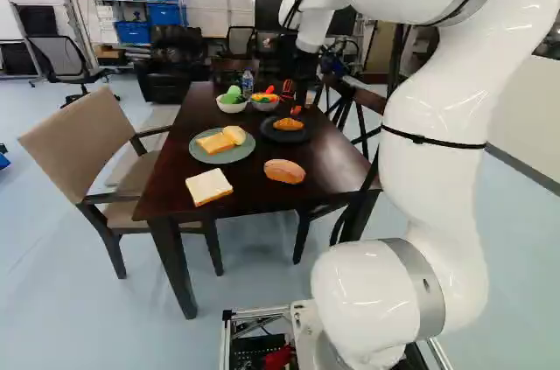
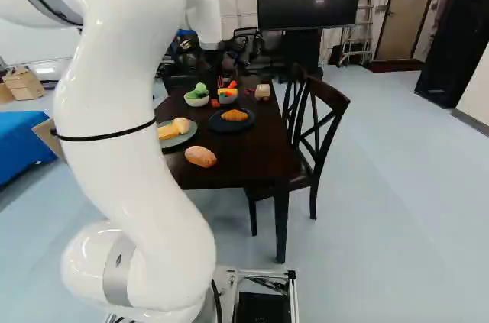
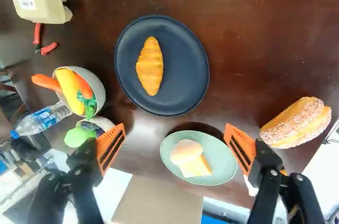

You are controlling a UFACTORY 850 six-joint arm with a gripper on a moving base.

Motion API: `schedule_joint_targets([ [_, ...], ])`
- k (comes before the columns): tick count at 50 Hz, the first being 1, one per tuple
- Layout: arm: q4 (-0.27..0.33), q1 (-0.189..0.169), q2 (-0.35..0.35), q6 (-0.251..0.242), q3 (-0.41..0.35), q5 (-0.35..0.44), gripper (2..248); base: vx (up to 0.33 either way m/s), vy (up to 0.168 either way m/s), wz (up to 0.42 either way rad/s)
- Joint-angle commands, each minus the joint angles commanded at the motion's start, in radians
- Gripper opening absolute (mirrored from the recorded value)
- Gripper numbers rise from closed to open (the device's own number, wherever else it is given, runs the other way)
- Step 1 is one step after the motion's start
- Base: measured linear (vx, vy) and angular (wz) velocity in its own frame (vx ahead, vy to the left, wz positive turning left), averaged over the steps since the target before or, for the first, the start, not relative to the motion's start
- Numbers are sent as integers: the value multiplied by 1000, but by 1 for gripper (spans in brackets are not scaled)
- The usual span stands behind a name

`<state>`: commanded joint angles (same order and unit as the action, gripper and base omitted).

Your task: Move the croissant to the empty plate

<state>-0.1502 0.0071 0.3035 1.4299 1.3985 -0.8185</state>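
Observation:
My gripper (image 1: 292, 99) hangs over the far part of the table in the left base view. In the wrist view the gripper (image 3: 175, 128) stands wide open, with nothing between its orange pads. Ahead of the fingers, the golden croissant (image 3: 150, 66) lies on a round dark plate (image 3: 185, 83), left of that plate's centre in this view's layout, untouched. A pale green plate (image 3: 225, 166) shows partly between the fingers, nearer the right-hand one; it bears a bun (image 3: 185, 152) and a yellow-topped bread slice (image 3: 197, 167). Neither plate in view is bare.
A sugared loaf (image 3: 296, 123) and a bread slice (image 1: 208, 186) lie on the table (image 1: 254, 199). Bowls of toy vegetables (image 3: 98, 83), a bottle (image 3: 43, 119) and an egg carton (image 3: 41, 0) stand nearby. Chairs (image 1: 92, 143) flank the table.

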Motion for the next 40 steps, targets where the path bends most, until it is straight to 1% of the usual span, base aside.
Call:
schedule_joint_targets([
  [17, 0, 0, 0, 0, 0, 0, 247, -76, 3, 6],
  [40, 0, 0, 0, 0, 0, 0, 247, -150, 35, 2],
])
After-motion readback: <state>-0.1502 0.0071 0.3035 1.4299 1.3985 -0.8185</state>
